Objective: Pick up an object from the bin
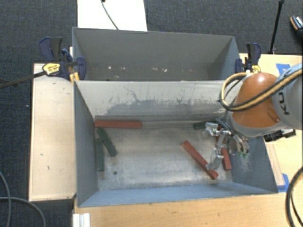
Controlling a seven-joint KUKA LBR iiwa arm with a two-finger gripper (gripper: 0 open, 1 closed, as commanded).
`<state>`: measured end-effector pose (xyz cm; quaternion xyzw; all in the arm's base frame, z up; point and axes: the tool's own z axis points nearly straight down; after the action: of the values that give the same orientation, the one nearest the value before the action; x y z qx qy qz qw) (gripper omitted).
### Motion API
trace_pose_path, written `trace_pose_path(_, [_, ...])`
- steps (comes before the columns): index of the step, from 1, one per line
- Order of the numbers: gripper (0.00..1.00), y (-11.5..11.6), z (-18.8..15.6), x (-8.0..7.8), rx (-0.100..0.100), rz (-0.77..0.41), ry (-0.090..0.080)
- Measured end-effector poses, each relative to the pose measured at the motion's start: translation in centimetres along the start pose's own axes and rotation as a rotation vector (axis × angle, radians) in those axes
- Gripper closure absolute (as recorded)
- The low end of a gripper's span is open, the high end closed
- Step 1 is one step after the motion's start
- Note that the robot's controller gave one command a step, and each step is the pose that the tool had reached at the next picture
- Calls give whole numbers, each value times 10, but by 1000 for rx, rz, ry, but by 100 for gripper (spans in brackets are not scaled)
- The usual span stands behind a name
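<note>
A reddish-brown bar (196, 156) lies flat on the bin floor in the lower right part of the frame, slanting from upper left down to lower right. The gripper (218, 152) is low over the bar's lower right end, reaching in from the right. Whether its jaws are open or closed cannot be told, and nothing can be seen held between them. A shorter red piece (227, 162) lies just to the right of the gripper, partly hidden by it. A small dark green piece (200, 125) lies just above the gripper, near the back wall. The arm's rounded orange cover (255, 105) sits above the gripper at the right edge. Well apart, on the left of the floor, a long reddish-brown bar (117, 124) lies along the back wall, with two dark green bars (100, 155) below it. The grey metal bin (151, 98) holds all of these.
</note>
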<state>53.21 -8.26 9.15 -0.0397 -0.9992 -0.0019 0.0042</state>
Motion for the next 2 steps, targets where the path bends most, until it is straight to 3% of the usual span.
trace_pose_path(1, [0, 77, 22, -12, -2, 2, -8])
trace_pose_path(2, [0, 35, 20, -59, 6, -286, -15])
